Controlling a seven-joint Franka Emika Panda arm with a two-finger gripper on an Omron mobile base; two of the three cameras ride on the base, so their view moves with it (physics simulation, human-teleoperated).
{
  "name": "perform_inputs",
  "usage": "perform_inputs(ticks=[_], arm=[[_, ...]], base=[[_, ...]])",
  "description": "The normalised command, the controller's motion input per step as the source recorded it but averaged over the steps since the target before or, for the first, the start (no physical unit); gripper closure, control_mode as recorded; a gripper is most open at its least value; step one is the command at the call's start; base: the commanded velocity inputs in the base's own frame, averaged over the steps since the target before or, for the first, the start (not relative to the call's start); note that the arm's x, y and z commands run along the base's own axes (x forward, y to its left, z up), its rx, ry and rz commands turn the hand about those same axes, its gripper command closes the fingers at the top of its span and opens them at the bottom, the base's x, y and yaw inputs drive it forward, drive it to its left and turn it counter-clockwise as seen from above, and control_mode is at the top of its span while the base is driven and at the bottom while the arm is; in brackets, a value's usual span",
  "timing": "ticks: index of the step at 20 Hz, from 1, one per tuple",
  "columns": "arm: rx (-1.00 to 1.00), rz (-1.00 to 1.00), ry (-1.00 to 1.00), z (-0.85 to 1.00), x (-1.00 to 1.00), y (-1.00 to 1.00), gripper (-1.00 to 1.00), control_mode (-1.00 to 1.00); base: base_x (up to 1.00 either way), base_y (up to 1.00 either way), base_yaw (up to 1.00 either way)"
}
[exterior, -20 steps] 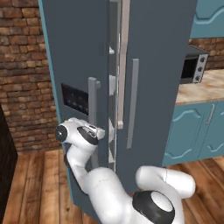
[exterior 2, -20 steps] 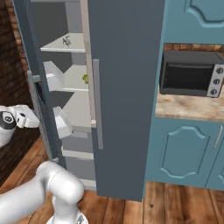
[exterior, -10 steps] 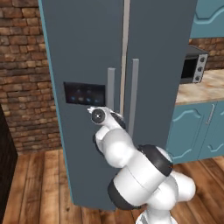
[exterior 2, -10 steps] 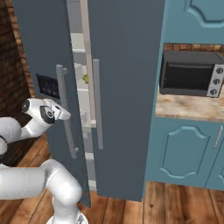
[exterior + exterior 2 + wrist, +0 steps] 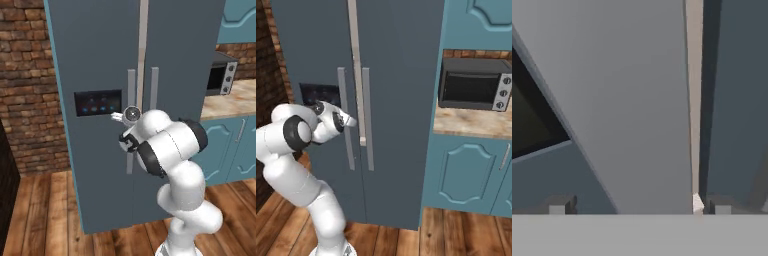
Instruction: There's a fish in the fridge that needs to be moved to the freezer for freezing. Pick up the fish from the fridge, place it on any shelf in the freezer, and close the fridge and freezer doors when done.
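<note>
The freezer door point(image 5: 95, 60) with its black panel point(image 5: 98, 102) and the plain fridge door point(image 5: 185, 50) both stand against the slate-grey unit, with a thin pale strip point(image 5: 143, 35) between them. My gripper point(image 5: 118, 117) is open at the freezer door's bar handle point(image 5: 131, 85), just right of the panel. From the right base view the gripper point(image 5: 351, 120) touches that handle point(image 5: 344, 100). In the hand view the gripper point(image 5: 641, 207) straddles the broad grey handle point(image 5: 632, 100), with nothing gripped. The fish and the shelf are hidden behind the doors.
A black microwave point(image 5: 476, 85) sits on the pale counter point(image 5: 471, 122) to the right, above teal cabinets point(image 5: 471, 170). A brick wall point(image 5: 30, 100) flanks the unit on the left. Wooden floor point(image 5: 45, 210) lies in front.
The freezer door has swung from wide open to shut against the unit, with my arm following it rightward. The inner shelves are now covered.
</note>
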Motion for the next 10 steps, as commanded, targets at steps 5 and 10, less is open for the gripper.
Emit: perform_inputs(ticks=[5, 10], arm=[[0.00, 0.15, 0.00, 0.00, 0.76, -0.18, -1.00, -1.00], [0.00, 0.15, 0.00, 0.00, 0.68, -0.14, -1.00, -1.00]], base=[[0.00, 0.00, 0.00], [0.00, 0.00, 0.00]])
